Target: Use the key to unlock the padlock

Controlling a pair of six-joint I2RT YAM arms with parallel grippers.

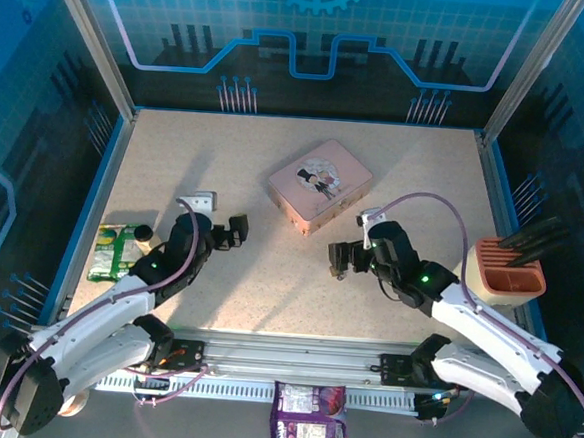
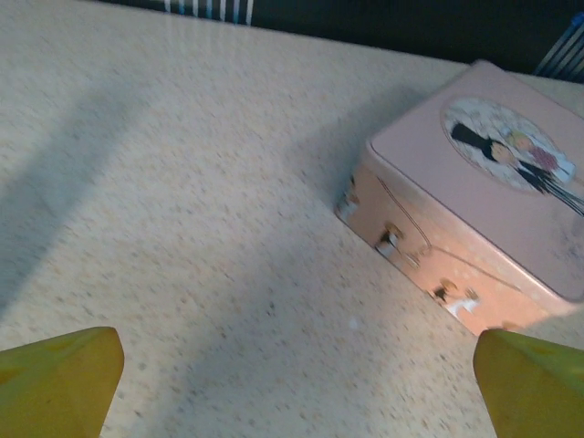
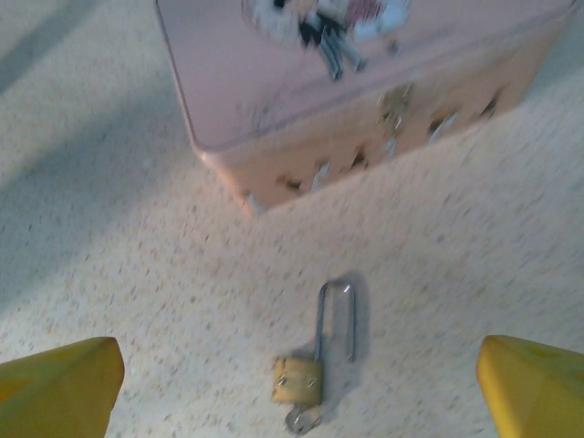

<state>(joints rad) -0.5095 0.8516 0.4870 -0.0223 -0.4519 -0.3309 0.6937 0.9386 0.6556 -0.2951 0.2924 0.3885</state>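
The right gripper [image 1: 339,259] stands wide and holds nothing. In its wrist view the yellow fingers [image 3: 64,388] sit at the two bottom corners, and the padlock [image 3: 297,380] lies flat on the table [image 3: 474,255] between them. One leg of the thin shackle [image 3: 336,315] seems to hang free of the brass body, so the lock looks sprung. A small silvery sliver at the body's base may be the key [image 3: 302,420], though it is too blurred to be sure.

The danger is any fresh descent. A fingertip landing off-centre could skid so small a lock toward the pink tin [image 3: 365,109] just beyond, push the shackle home again, or flick the key out.

The left gripper [image 1: 233,232] is equally wide and empty, well apart from the lock — a careless sweep inward could shove the tin onto it.
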